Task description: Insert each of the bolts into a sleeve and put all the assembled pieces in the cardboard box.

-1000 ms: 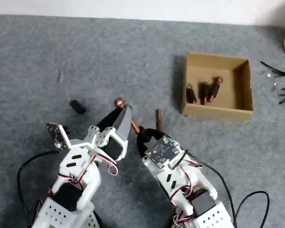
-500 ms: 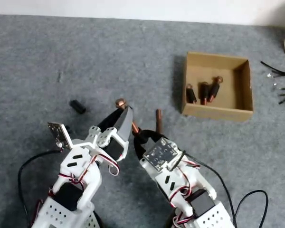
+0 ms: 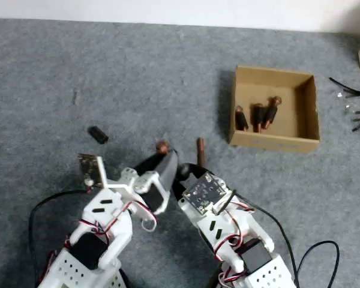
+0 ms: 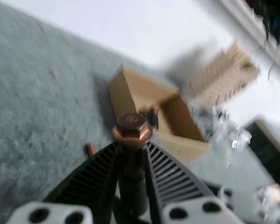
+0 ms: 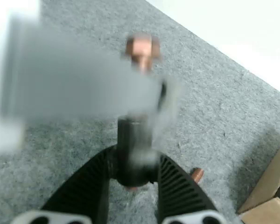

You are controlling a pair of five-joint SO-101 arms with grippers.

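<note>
Insertion is the step in hand: your left tool clamps a copper bolt by its shank, and your right tool grips a black sleeve in line beneath it, well short of the cardboard box. Next you need to push the shank home, then release with one tool only. A spare bolt and spare sleeve wait on the table.

We see a copper hex-headed bolt clamped head-up in the left gripper, in line with a black sleeve pinched in the right gripper. A second bolt lies loose near the open cardboard box, and a spare black sleeve lies well apart from it. Three assembled pieces lie side by side inside the box.
</note>
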